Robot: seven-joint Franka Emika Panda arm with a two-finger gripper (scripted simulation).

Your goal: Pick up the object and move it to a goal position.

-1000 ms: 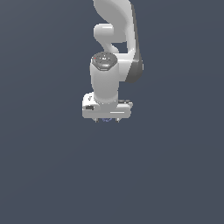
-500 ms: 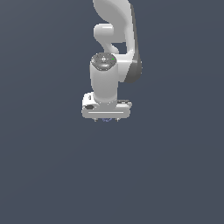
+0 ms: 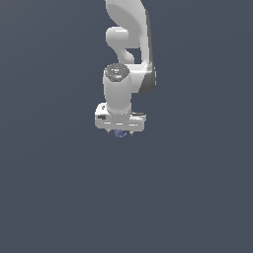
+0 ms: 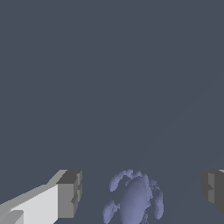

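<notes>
A white robot arm (image 3: 129, 44) comes down from the top of the exterior view against a plain dark grey-blue surface (image 3: 54, 188). Its wrist points straight down, w/ the white gripper (image 3: 120, 131) at the bottom, roughly mid-frame. Just under the gripper's body, a tiny blue-violet object (image 3: 120, 133) peeks out, mostly hidden by the hand above it.

The wrist view looks down past the gripper (image 4: 140, 192) onto the same flat grey-blue surface (image 4: 109, 78). Two dark grey fingertips (image 4: 70, 194) show at the frame's sides, one on a white finger, the other only partly in frame. The jaws stand wide apart, w/ clear gaps on both sides of the object (image 4: 134, 200); neither pad touches it. The object is a roundish, lumpy blue-violet blob w/ small bumps around a smoother centre, sitting between the two pads, approx. midway. Its lower part is cut off by the frame edge. Can't tell from either view whether it rests on the surface.
</notes>
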